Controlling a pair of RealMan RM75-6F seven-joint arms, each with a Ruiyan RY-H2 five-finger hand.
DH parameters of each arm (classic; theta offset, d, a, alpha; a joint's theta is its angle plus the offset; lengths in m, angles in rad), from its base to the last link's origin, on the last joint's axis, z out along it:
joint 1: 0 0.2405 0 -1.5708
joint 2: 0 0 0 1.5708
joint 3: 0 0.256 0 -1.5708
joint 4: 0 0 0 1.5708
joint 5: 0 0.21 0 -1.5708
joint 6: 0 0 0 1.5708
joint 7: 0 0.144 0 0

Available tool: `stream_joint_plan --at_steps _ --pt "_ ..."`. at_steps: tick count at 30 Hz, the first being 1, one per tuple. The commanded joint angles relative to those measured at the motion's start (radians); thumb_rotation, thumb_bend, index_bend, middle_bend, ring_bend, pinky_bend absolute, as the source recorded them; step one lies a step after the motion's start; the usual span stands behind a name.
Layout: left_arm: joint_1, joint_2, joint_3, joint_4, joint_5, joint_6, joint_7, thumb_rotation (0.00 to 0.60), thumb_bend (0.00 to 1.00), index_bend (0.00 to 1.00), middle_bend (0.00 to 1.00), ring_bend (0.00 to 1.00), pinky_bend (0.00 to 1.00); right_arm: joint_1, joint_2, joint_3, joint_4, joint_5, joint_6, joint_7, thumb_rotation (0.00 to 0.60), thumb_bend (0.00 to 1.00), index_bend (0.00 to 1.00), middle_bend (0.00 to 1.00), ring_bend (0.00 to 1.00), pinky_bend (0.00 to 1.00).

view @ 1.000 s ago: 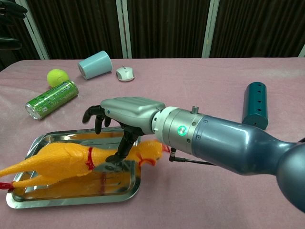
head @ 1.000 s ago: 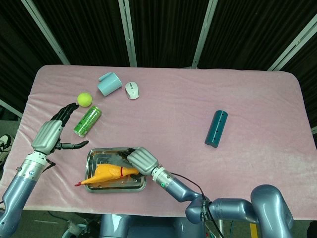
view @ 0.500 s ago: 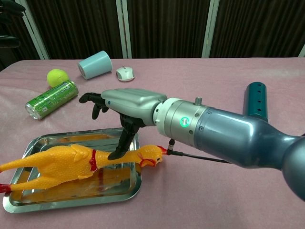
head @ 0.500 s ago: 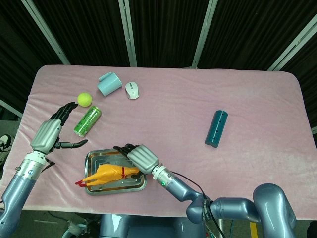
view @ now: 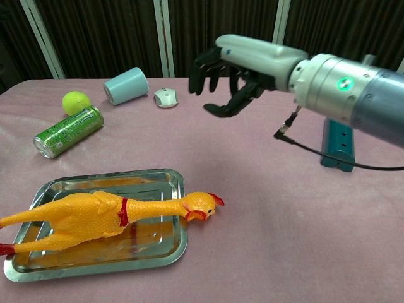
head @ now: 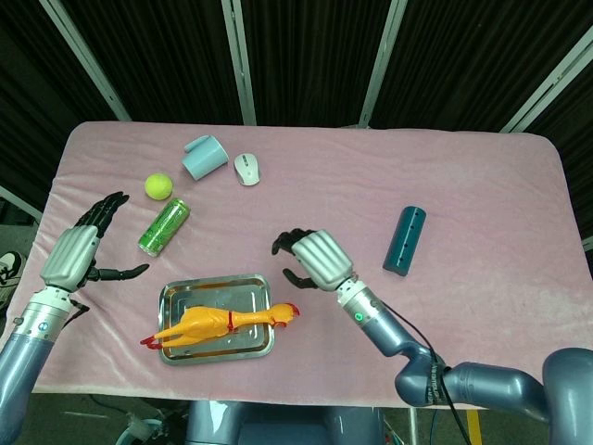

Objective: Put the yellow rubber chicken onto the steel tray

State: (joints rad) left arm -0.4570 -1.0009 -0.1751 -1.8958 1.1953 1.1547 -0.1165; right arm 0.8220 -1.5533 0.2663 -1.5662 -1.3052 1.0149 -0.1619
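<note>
The yellow rubber chicken lies lengthwise on the steel tray, its head jutting over the tray's right rim and its red feet past the left rim. My right hand hovers above and to the right of the tray, fingers apart, holding nothing. My left hand is open near the table's left edge, left of the tray, and shows only in the head view.
A green can, a tennis ball, a pale blue cup and a white mouse lie behind the tray. A teal cylinder lies at the right.
My right hand let go of the chicken and rose up and to the right, away from the tray. The chicken stays lying on the tray. My left hand drifted slightly leftward.
</note>
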Motion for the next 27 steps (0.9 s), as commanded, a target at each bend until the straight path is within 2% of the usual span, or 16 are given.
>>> stream_joint_plan --at_steps 1,4,8,10,14,27 --pt "0.017 0.008 0.011 0.008 0.010 0.014 0.001 0.579 0.04 0.00 0.00 0.00 0.07 -0.058 0.068 -0.023 -0.007 -0.029 0.052 0.034 0.600 0.42 0.41 0.38 0.34 0.47" --pt "0.037 0.010 0.024 0.014 0.019 0.032 0.009 0.590 0.04 0.00 0.00 0.00 0.06 -0.104 0.116 -0.042 -0.002 -0.041 0.095 0.047 0.600 0.42 0.37 0.37 0.30 0.41" --pt "0.069 0.007 0.040 0.026 0.039 0.064 0.006 0.598 0.04 0.00 0.00 0.00 0.05 -0.167 0.177 -0.074 0.007 -0.046 0.145 0.056 0.600 0.41 0.22 0.28 0.15 0.22" --pt "0.087 -0.001 0.050 0.039 0.061 0.086 -0.005 0.599 0.04 0.00 0.00 0.00 0.05 -0.200 0.207 -0.092 0.008 -0.043 0.164 0.054 0.600 0.41 0.16 0.25 0.11 0.18" --pt "0.124 -0.006 0.076 0.057 0.096 0.124 -0.001 0.599 0.04 0.00 0.00 0.00 0.04 -0.272 0.256 -0.123 0.010 -0.046 0.229 0.059 0.600 0.42 0.11 0.23 0.10 0.15" --pt "0.272 -0.009 0.159 0.050 0.191 0.284 0.014 0.599 0.05 0.00 0.00 0.00 0.04 -0.537 0.345 -0.227 0.018 -0.106 0.496 0.147 0.600 0.42 0.11 0.23 0.10 0.15"
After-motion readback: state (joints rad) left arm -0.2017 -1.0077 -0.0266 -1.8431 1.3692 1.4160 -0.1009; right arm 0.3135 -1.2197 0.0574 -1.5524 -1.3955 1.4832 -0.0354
